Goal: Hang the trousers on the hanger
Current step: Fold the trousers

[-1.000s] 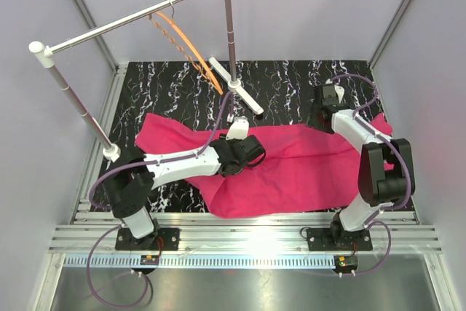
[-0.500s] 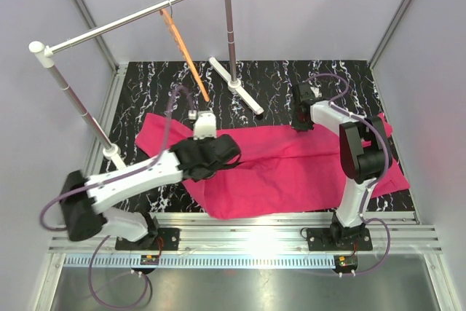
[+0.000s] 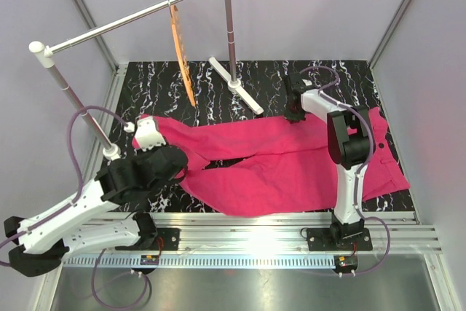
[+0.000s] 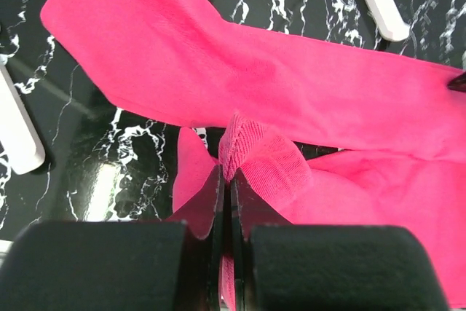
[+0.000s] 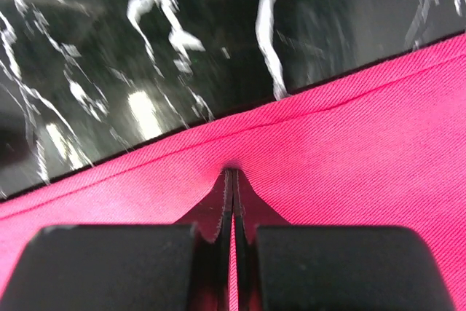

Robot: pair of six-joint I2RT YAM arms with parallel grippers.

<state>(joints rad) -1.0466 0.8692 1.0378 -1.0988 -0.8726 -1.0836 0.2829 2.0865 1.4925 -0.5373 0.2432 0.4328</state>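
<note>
trousers (image 3: 291,158): matt twill cloth | tabletop (image 3: 269,81): glossy black marbled | rail (image 3: 124,21): shiny metal

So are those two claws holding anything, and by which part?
Both hold the trousers. The left gripper is shut on a bunched-up fold of the cloth; the right gripper pinches the trousers' far edge.

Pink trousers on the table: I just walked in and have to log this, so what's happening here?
Both arms grip the trousers, spread on the black marbled table. The left gripper is shut on a bunched fold, the right gripper on the far edge. The orange hanger hangs bare on the silver rail.
</note>
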